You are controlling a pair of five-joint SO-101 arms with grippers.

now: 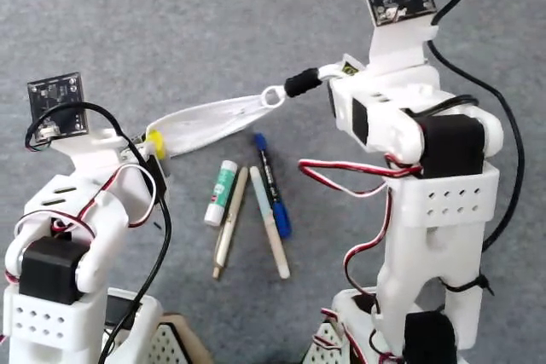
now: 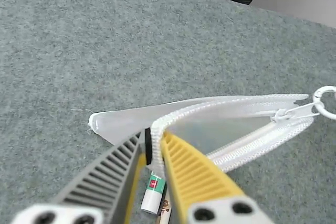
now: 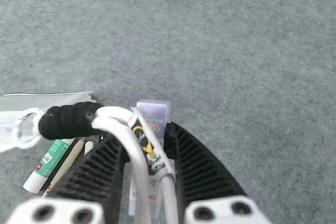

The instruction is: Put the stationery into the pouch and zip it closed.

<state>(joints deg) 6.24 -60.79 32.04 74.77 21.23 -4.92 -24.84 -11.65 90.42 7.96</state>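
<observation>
A white translucent pouch [image 1: 209, 121] hangs stretched between the two grippers, just above the grey mat. My left gripper [image 1: 155, 144] is shut on its near end [image 2: 152, 145]. The zipper teeth [image 2: 247, 135] are parted, with the slider near the ring [image 2: 325, 102]. My right gripper [image 1: 331, 78] is shut on the black-wrapped pull cord [image 3: 68, 120] tied to that ring [image 1: 273, 95]. A lavender eraser [image 3: 153, 115] shows between its fingers; I cannot tell whether it is held. Below the pouch lie a glue stick [image 1: 222, 192], a beige pencil [image 1: 230, 223], a cream pen [image 1: 270, 223] and a blue pen [image 1: 271, 183].
The grey mat [image 1: 171, 31] covers the whole table, with open room beyond the pouch. Both arm bases stand at the front edge, and a red-and-white cable [image 1: 350, 178] loops from the right arm toward the pens.
</observation>
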